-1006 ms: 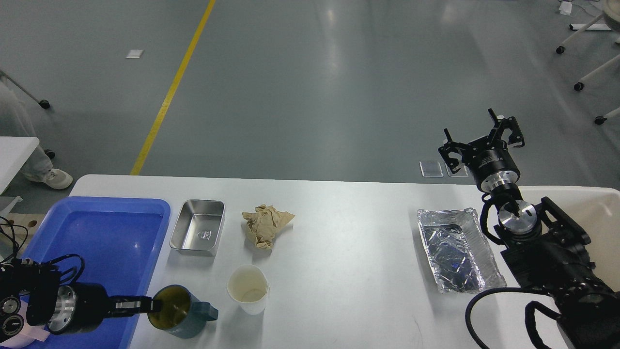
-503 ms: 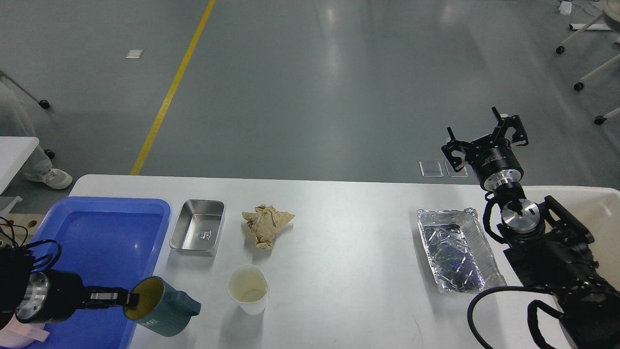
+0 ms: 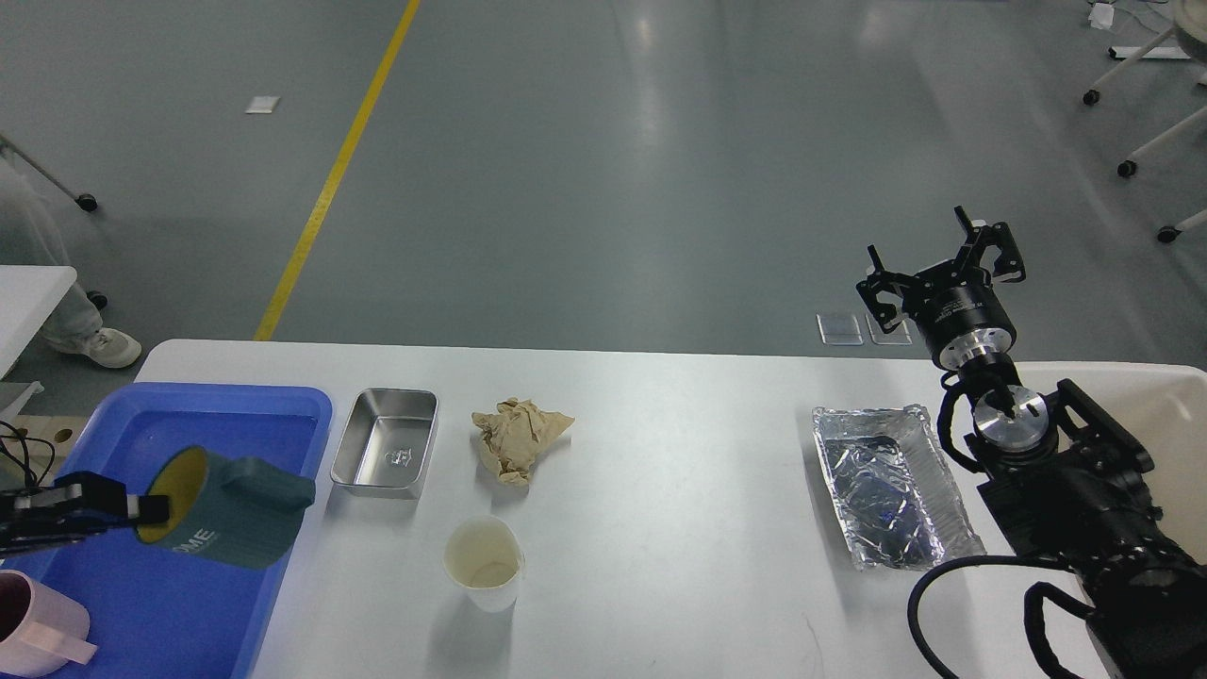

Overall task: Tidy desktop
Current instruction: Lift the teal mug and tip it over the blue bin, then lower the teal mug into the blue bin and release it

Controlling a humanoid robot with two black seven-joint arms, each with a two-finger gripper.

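Observation:
The white desktop (image 3: 679, 490) spans the lower view. My left gripper (image 3: 141, 507) is shut on the rim of a dark teal mug (image 3: 226, 514), which hangs tilted on its side over the blue tray (image 3: 226, 415) at the left. On the desktop lie a steel tin (image 3: 385, 455), a crumpled brown paper (image 3: 517, 436), a white paper cup (image 3: 484, 561) and a foil tray (image 3: 891, 486). My right gripper (image 3: 938, 269) is raised beyond the table's far right edge, open and empty.
A pink mug (image 3: 38, 634) lies in the blue tray's near left corner. A cream bin (image 3: 1174, 415) stands at the right, partly behind my right arm. A white side table (image 3: 28, 292) sits at far left.
My left gripper has carried the teal mug left and up, off the desktop and over the blue tray. The pink mug has come into fuller view. The right arm barely moved.

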